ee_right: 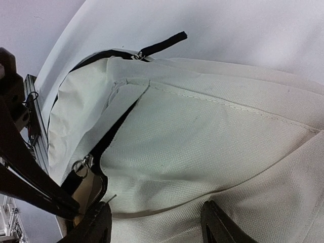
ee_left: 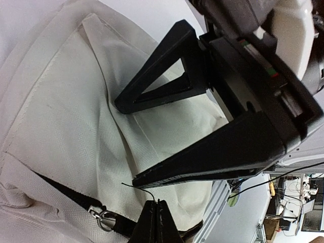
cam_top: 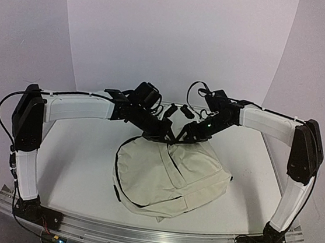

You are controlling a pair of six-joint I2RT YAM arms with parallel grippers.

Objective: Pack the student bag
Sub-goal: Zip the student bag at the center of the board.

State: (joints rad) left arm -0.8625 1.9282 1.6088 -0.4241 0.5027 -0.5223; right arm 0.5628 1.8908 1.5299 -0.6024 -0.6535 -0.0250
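Top external: student bag [cam_top: 168, 178] on table [cam_top: 75, 164] centre, zip end at far side beneath both wrists. Left gripper [ee_left: 158, 223] pinched together just beside zipper pull [ee_right: 81, 166]; can't tell if clamped on its tab. Right gripper [ee_right: 157, 228] jaws apart, straddling cream fabric, gripping nothing. Probably opening-the-zip step, packing not started. Next: pin fabric with right, drag pull along track.

The top camera looks down from above and behind the arm bases [cam_top: 26, 207], well back, taking in the whole table [cam_top: 83, 147]. Both wrist cameras hang close over the student bag [cam_top: 168, 175], facing each other from either side; they share its zipper ring [ee_left: 104, 218], and the left wrist view fills with the right gripper [ee_left: 127, 144]
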